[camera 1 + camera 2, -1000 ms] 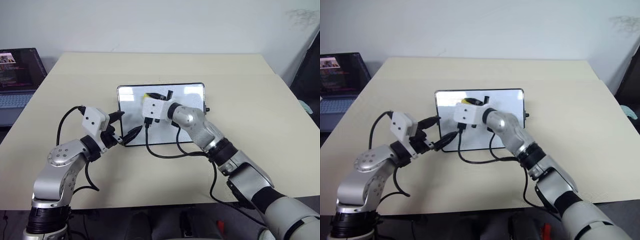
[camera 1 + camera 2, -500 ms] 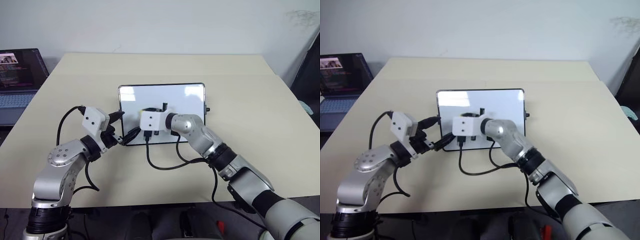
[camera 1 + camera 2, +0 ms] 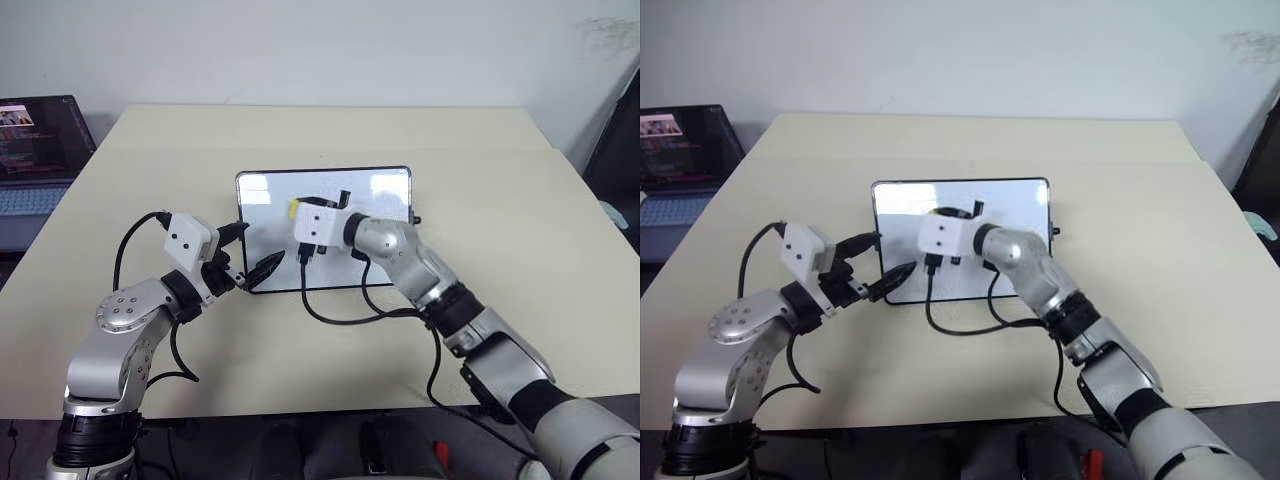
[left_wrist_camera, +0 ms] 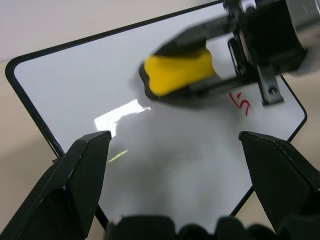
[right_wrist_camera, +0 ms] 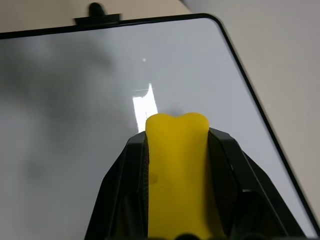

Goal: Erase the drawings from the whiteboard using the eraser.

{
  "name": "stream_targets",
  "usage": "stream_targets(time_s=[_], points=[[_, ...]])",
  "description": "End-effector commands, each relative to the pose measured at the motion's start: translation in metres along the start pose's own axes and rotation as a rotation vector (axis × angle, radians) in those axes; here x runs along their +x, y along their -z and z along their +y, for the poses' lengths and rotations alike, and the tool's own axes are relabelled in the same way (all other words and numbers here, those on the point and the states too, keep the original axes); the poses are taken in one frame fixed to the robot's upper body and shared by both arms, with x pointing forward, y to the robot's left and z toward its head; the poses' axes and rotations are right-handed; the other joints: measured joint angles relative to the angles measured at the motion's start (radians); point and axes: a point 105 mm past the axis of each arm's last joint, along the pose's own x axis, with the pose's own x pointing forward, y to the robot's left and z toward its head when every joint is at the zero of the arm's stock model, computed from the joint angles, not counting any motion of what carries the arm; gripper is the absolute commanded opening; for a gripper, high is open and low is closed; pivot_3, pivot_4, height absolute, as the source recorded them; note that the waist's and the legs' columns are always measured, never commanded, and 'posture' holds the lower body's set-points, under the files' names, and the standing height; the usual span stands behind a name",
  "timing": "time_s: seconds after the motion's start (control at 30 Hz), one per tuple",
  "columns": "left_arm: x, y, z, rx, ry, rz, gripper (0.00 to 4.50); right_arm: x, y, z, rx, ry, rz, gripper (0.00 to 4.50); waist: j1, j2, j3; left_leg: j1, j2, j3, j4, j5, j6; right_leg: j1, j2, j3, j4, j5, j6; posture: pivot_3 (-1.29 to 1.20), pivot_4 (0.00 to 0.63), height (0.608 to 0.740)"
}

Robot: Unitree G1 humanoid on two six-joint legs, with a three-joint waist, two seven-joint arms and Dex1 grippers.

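The whiteboard (image 3: pixel 385 205) stands upright in the middle of the table, glossy white inside a thin black frame. My right gripper (image 3: pixel 322 204) is in front of its middle, shut on the yellow eraser (image 5: pixel 176 165), whose end rests against the board surface (image 5: pixel 65 100). In the left wrist view a small red drawing (image 4: pixel 243 103) like a 5 shows on the board just beside the eraser (image 4: pixel 179 70). My left gripper (image 3: pixel 256 248) is open at the board's lower left corner, one finger on each side of that corner. Whether it touches the frame I cannot tell.
An open laptop (image 3: pixel 35 150) sits off the table's far left. Black cables (image 3: pixel 340 315) from my right wrist loop onto the table just in front of the board. Bare tabletop (image 3: pixel 500 230) surrounds the board.
My right gripper swept the eraser from the board's upper middle down toward the lower edge, then back up to the middle. The left gripper stayed in place.
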Motion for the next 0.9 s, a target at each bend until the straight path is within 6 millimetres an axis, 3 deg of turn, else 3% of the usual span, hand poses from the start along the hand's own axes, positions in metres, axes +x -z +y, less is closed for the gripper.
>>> stream_targets(time_s=[0.03, 0.13, 0.23, 0.43, 0.63, 0.77, 0.9], points=[[0.002, -0.010, -0.001, 0.021, 0.008, -0.035, 4.50, -0.008, 0.003, -0.021, 0.048, 0.115, -0.011, 1.30, 0.001, 0.000, 0.000, 0.000, 0.000, 0.000, 0.000, 0.000, 0.000, 0.000, 0.000, 0.000, 0.000, 0.000, 0.000, 0.00, 0.150, 0.740], [0.004, -0.011, -0.002, 0.021, 0.017, -0.037, 4.50, -0.017, -0.007, -0.038, 0.165, 0.186, -0.085, 1.30, 0.002, 0.000, 0.000, -0.001, 0.000, 0.000, 0.000, 0.000, 0.000, 0.000, 0.000, 0.000, 0.000, 0.000, 0.000, 0.00, 0.150, 0.740], [0.006, -0.013, -0.004, 0.028, 0.034, -0.043, 4.50, -0.035, -0.016, -0.046, 0.391, 0.201, -0.188, 1.30, 0.001, 0.000, 0.000, -0.004, 0.000, 0.000, 0.000, 0.000, 0.000, -0.003, 0.000, 0.000, 0.000, 0.000, 0.000, 0.00, 0.150, 0.740], [0.010, -0.016, -0.010, 0.038, 0.077, -0.052, 4.50, -0.077, -0.009, -0.041, 0.555, 0.178, -0.243, 1.30, 0.002, 0.000, 0.000, -0.009, 0.000, 0.000, 0.000, -0.002, -0.002, -0.005, 0.000, -0.001, -0.003, 0.001, -0.003, 0.00, 0.150, 0.740], [0.019, -0.011, -0.034, 0.065, 0.185, -0.038, 4.50, -0.124, 0.011, -0.010, 0.539, 0.178, -0.173, 1.30, 0.004, 0.000, 0.001, -0.010, -0.001, 0.000, 0.000, -0.002, -0.002, -0.005, -0.001, -0.002, -0.004, 0.000, 0.000, 0.00, 0.150, 0.740], [0.025, -0.004, -0.049, 0.070, 0.245, -0.024, 4.50, -0.140, 0.024, 0.022, 0.527, 0.166, -0.095, 1.30, 0.000, 0.000, 0.001, -0.009, -0.002, 0.001, 0.000, -0.002, -0.002, -0.004, 0.000, -0.001, -0.003, -0.003, 0.004, 0.00, 0.150, 0.740], [0.027, 0.001, -0.057, 0.071, 0.277, -0.018, 4.50, -0.150, 0.034, 0.040, 0.470, 0.169, -0.040, 1.30, -0.002, 0.001, 0.001, -0.007, -0.002, 0.002, 0.001, -0.002, -0.002, -0.004, 0.003, -0.001, -0.001, -0.003, 0.004, 0.00, 0.150, 0.740]])
